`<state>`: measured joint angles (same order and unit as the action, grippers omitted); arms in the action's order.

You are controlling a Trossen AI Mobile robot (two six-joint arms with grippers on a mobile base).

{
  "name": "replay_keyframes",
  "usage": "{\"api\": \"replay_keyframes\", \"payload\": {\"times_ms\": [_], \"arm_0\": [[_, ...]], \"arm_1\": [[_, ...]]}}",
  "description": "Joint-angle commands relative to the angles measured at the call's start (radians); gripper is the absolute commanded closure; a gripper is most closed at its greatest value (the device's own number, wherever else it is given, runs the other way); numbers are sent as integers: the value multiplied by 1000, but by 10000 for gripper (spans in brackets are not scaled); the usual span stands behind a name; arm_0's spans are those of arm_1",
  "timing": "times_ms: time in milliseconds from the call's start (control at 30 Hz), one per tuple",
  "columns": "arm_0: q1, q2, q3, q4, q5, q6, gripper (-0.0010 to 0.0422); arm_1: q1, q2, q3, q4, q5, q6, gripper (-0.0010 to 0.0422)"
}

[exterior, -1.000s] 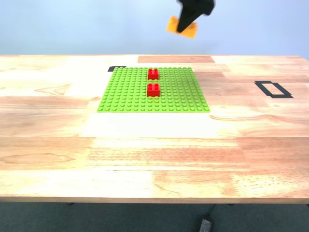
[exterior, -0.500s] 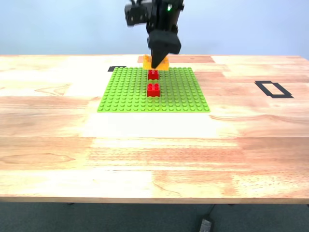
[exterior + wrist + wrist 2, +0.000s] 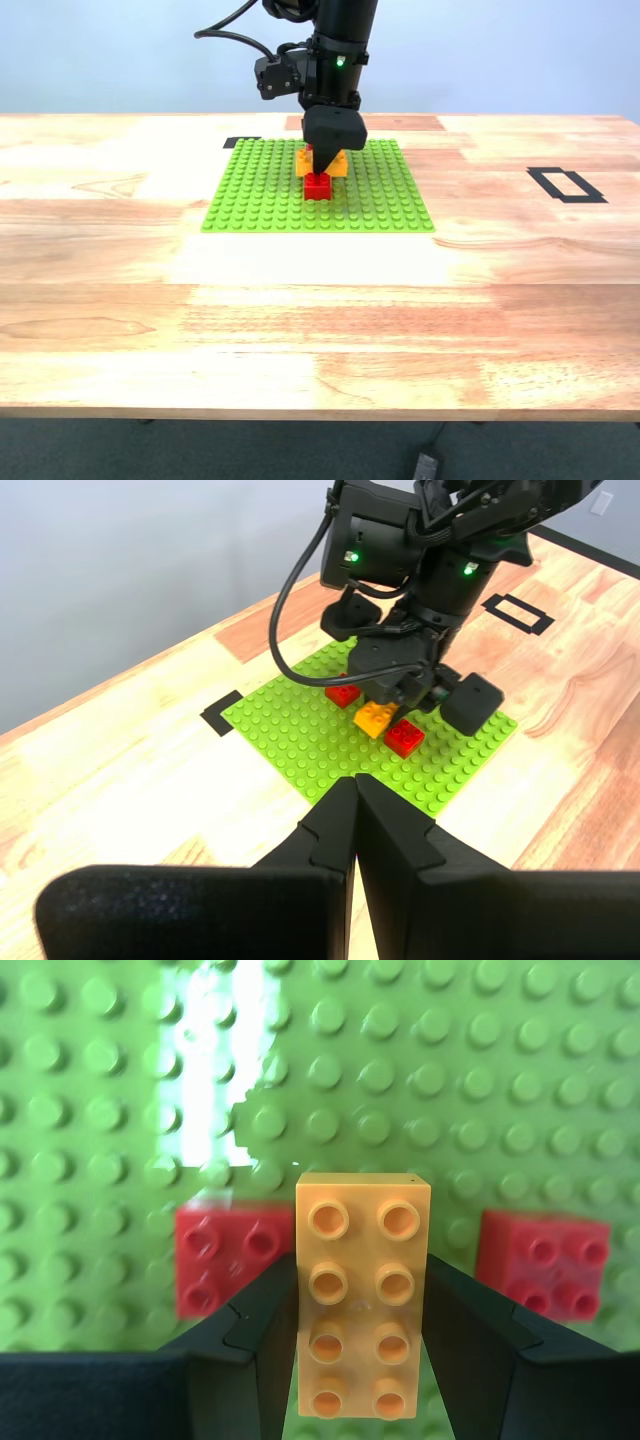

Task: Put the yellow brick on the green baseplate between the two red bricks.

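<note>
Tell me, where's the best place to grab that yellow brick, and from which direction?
Across its two long flat sides, coming straight down from above. That is how my second gripper holds the yellow brick now: one finger on each long side, studs facing up and left clear. The smooth parallel sides suit flat fingers, and a red brick on either side leaves only the top open.

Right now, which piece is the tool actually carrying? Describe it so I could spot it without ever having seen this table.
Find the green baseplate on the wooden table. Near its middle, two red bricks sit in line with a gap between them. The yellow brick is over that gap, clamped in my second tool; it is the only yellow piece, oblong with eight studs against the reds' four.
</note>
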<state>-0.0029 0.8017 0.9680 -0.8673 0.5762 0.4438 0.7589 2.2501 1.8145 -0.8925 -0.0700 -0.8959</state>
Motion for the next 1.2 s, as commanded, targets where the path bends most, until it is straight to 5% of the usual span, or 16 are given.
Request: {"api": "replay_keyframes", "payload": {"times_ms": [33,700,1200], "arm_0": [[0,-1,1,-5,0,0,413],[0,-6,0,-2,0,0,413],[0,-6,0,1,0,1,412]], "arm_1": [[-3,-6,-2,37,-1,-2,386],[-1,2,-63,78,-5,20,376],[-1,0,-66,95,24,40,178]]}}
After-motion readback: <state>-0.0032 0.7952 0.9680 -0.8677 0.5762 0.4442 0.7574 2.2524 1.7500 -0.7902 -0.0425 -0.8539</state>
